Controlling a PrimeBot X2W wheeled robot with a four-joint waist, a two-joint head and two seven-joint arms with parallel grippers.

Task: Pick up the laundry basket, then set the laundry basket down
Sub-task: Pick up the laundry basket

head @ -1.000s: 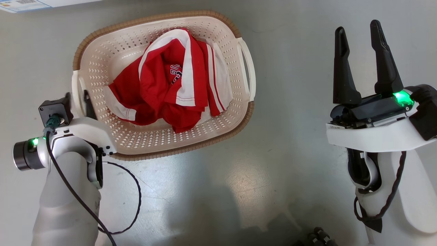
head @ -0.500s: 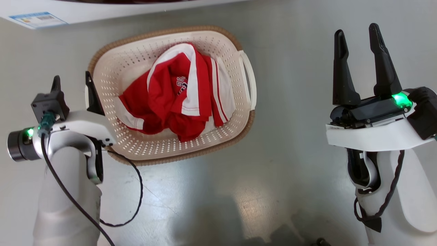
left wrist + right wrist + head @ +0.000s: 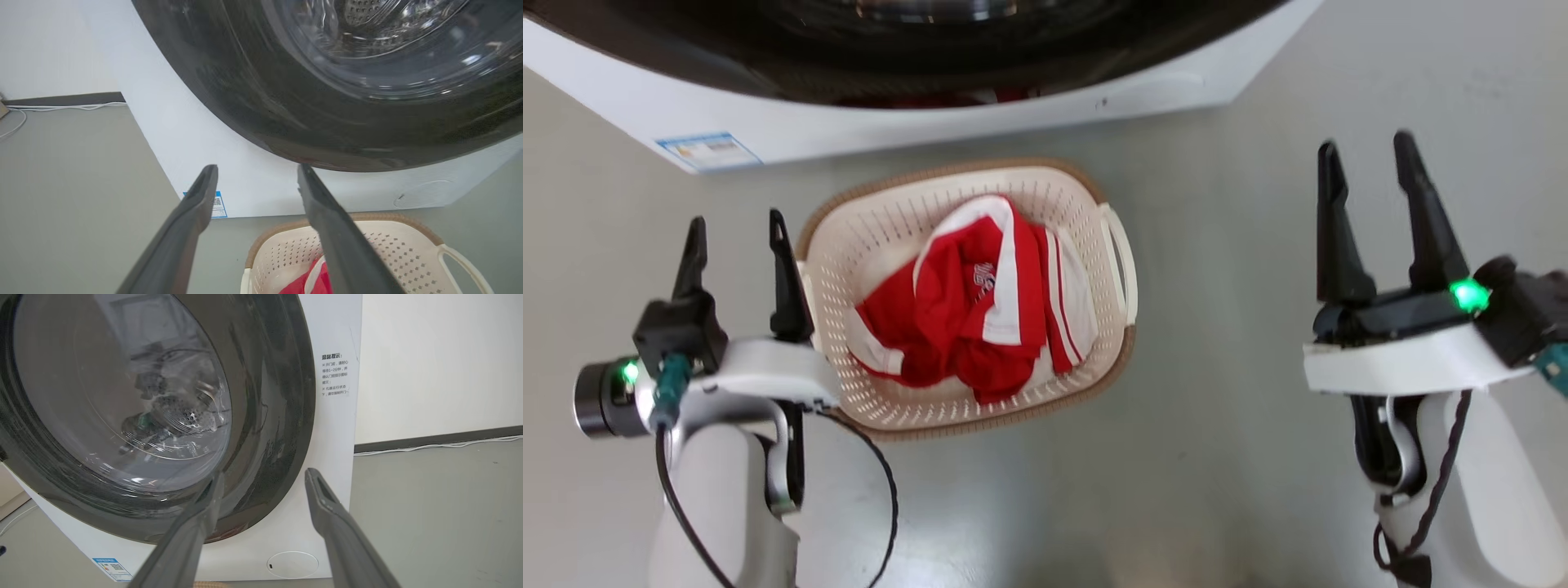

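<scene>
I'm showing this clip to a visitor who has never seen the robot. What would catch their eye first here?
Most likely the bright red and white garment heaped in the cream laundry basket on the grey floor, mid-frame in the head view. Next comes the washer just beyond it, whose dark round door looms in both wrist views. The left tool stands open by the basket's left end, and the right tool is open, well off to the right.

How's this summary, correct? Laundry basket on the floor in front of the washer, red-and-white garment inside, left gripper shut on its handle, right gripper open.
Not quite: the left gripper is open and holds nothing, beside the laundry basket; the left wrist view shows its fingers apart with floor and washer between. The rest stands: red-and-white garment inside, right gripper open.
</scene>
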